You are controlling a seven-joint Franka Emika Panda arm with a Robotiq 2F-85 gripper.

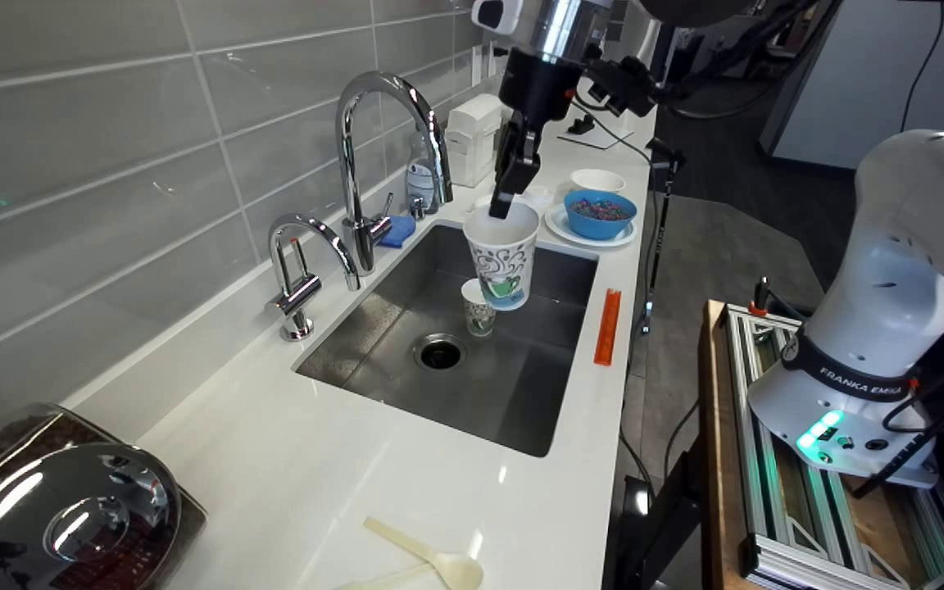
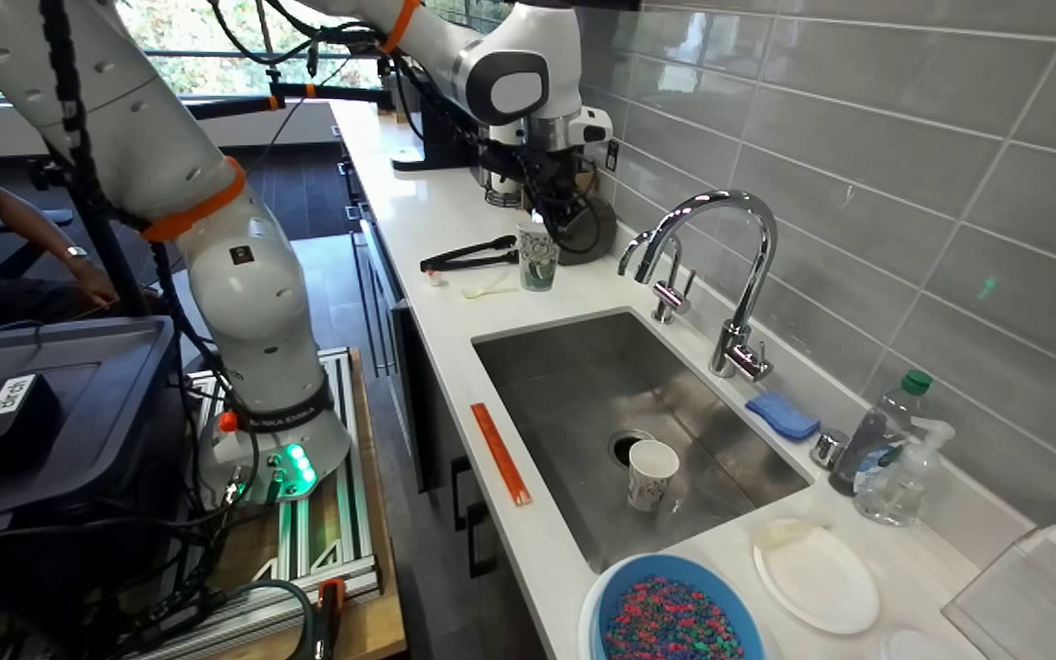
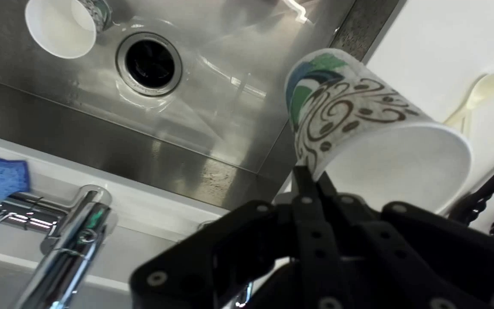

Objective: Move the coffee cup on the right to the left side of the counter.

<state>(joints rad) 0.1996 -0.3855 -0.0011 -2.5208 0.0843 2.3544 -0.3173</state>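
The gripper (image 2: 548, 223) holds a patterned paper cup (image 2: 538, 259); a second cup (image 2: 653, 475) stands in the sink (image 2: 565, 385) beside the drain (image 2: 621, 447), a red strip (image 2: 500, 454) lies on the counter (image 2: 443, 316), and near me sits a blue bowl (image 2: 722, 589).

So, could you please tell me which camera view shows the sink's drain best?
The wrist view: there the drain looks largest, and nothing covers it. Both exterior views show it smaller, and in an exterior view the paper cup in the sink partly covers it.

White tapered paper coffee cup (image 1: 505, 258), brown swirl print, mouth up, pinched at its rim, raised above glossy white bench (image 1: 275, 467)
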